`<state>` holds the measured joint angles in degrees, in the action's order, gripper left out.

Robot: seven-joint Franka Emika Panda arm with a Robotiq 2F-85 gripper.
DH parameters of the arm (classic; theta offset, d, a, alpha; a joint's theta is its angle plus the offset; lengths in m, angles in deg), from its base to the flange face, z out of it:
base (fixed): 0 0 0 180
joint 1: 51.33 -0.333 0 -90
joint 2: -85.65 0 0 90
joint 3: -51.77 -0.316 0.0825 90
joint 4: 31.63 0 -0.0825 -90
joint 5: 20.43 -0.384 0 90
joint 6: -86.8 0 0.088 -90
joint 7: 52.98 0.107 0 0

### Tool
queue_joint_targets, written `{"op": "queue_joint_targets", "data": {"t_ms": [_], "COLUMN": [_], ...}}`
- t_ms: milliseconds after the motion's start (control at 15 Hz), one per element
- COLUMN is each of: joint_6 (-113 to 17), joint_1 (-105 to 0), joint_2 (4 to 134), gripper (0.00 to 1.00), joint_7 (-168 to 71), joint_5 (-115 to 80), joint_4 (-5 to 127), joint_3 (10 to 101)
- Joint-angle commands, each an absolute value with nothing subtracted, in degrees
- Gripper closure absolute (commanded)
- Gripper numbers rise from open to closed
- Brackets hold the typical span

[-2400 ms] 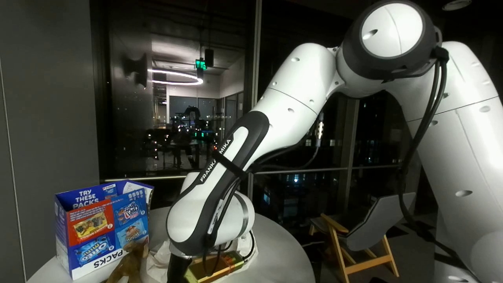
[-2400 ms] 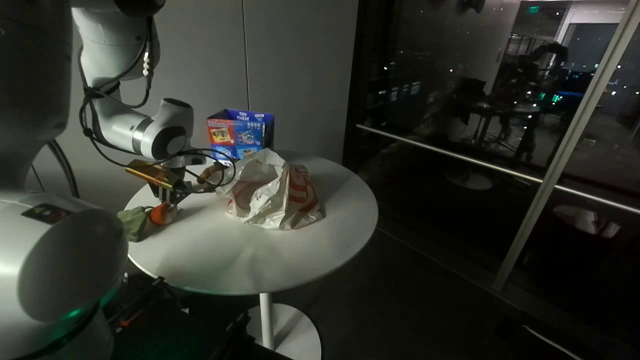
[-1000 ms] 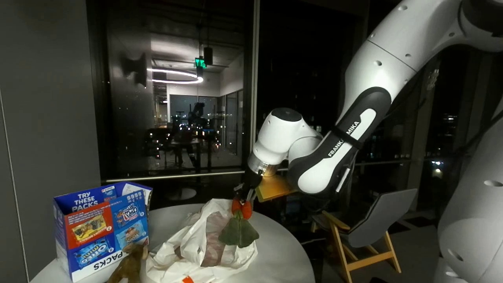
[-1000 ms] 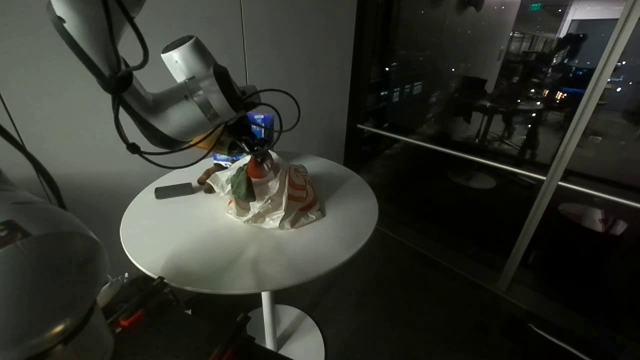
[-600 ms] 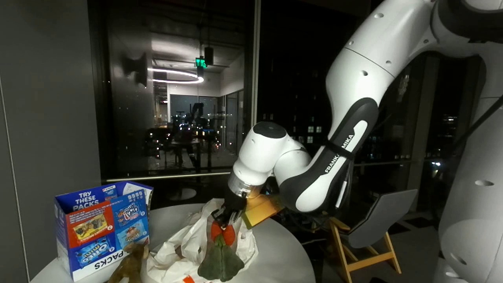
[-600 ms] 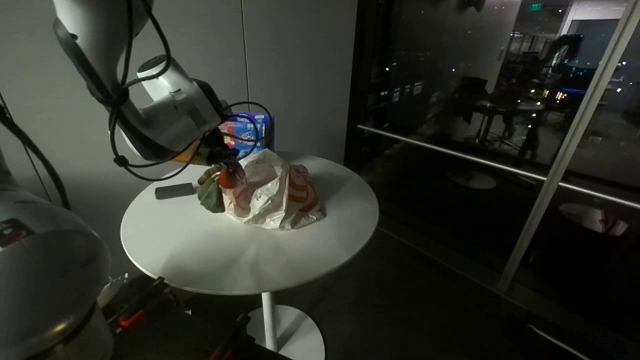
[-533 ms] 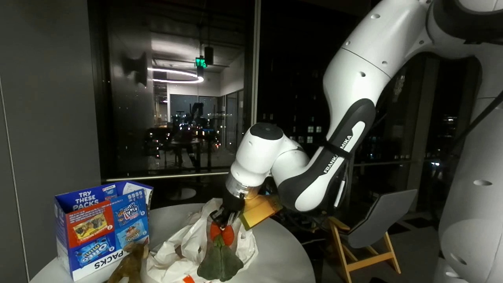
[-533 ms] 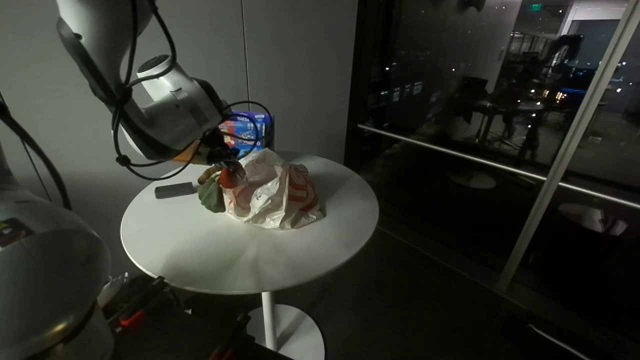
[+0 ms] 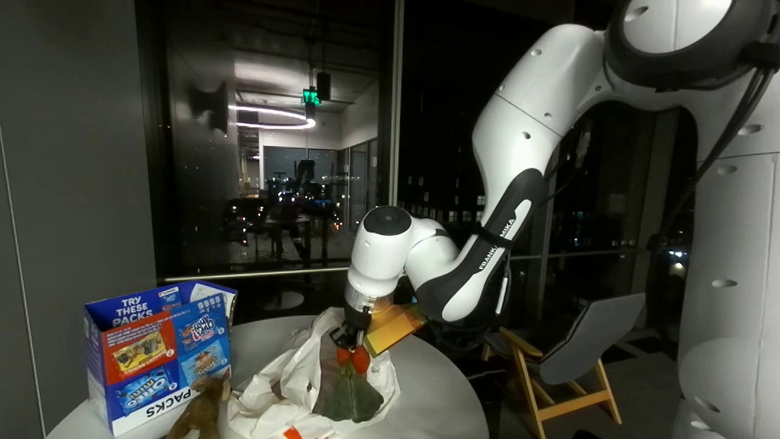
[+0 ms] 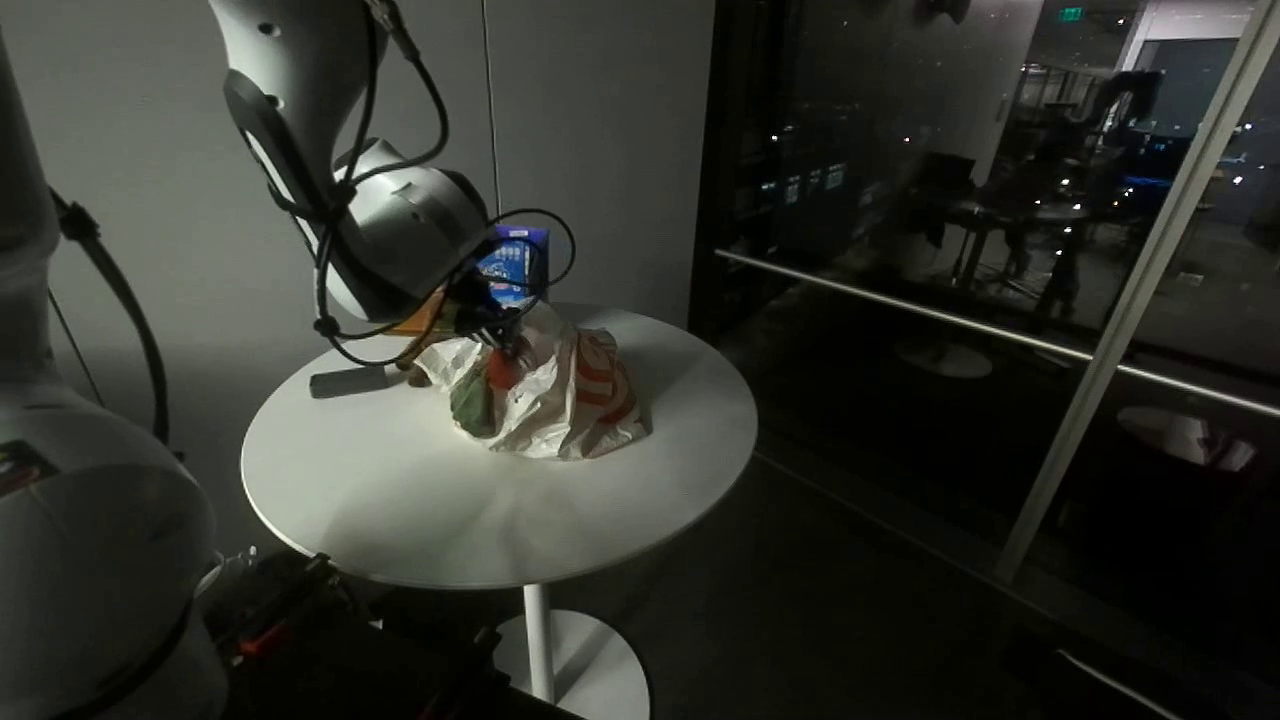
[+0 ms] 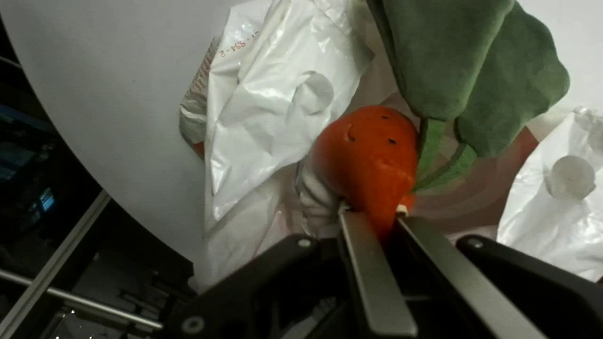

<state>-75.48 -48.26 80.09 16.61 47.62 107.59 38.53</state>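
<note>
My gripper (image 11: 374,212) is shut on the narrow tip of a soft orange-red toy (image 11: 365,155) with a small stitched face. Large green leaves (image 11: 471,61) on the toy point away from the fingers. Below it in the wrist view, a crumpled white plastic bag (image 11: 278,108) gapes, its flaps on both sides of the toy. In an exterior view the leaves (image 9: 350,396) hang in front of the bag's mouth. Elsewhere the toy (image 10: 502,370) is against the near side of the bag (image 10: 570,400). How far it reaches inside, I cannot tell.
On the round white table (image 10: 450,520) stand a blue snack box (image 9: 164,360) and a brown plush animal (image 9: 204,411). A grey block (image 10: 348,381) lies left of the bag. A yellow-orange piece (image 9: 393,329) juts from my wrist. A chair (image 9: 585,347) stands beyond.
The toy was carried from the table's side to above the bag, raised, drawn back off its edge, then shifted over the opening again, lower. The grey block came into sight. The grip stayed shut.
</note>
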Motion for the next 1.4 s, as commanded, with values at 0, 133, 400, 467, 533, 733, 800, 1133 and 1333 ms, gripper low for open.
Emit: {"op": "queue_joint_targets", "data": {"t_ms": [0, 133, 400, 467, 533, 733, 800, 1133, 1333], "joint_6": [-73.4, -70.6, -68.9, -70.3, -71.7, -71.6, -71.7, -71.8, -73.4], "joint_1": [-48.4, -49.1, -49.2, -49.2, -49.4, -50.0, -50.2, -50.2, -49.4], "joint_2": [73.9, 72.6, 69.9, 69.2, 68.7, 66.7, 66.3, 66.4, 68.1], "gripper": [0.92, 0.91, 0.92, 0.92, 0.92, 0.92, 0.91, 0.40, 0.18], "joint_7": [18.0, 19.0, 19.2, 18.9, 19.1, 18.9, 19.6, 20.3, 17.9], "joint_5": [51.6, 54.3, 58.1, 58.4, 59.2, 60.6, 61.0, 59.9, 56.0], "joint_4": [100.7, 98.1, 93.9, 93.3, 92.7, 90.6, 90.2, 91.2, 94.5], "joint_3": [39.8, 40.7, 41.1, 40.7, 40.4, 40.3, 40.5, 40.3, 39.1]}}
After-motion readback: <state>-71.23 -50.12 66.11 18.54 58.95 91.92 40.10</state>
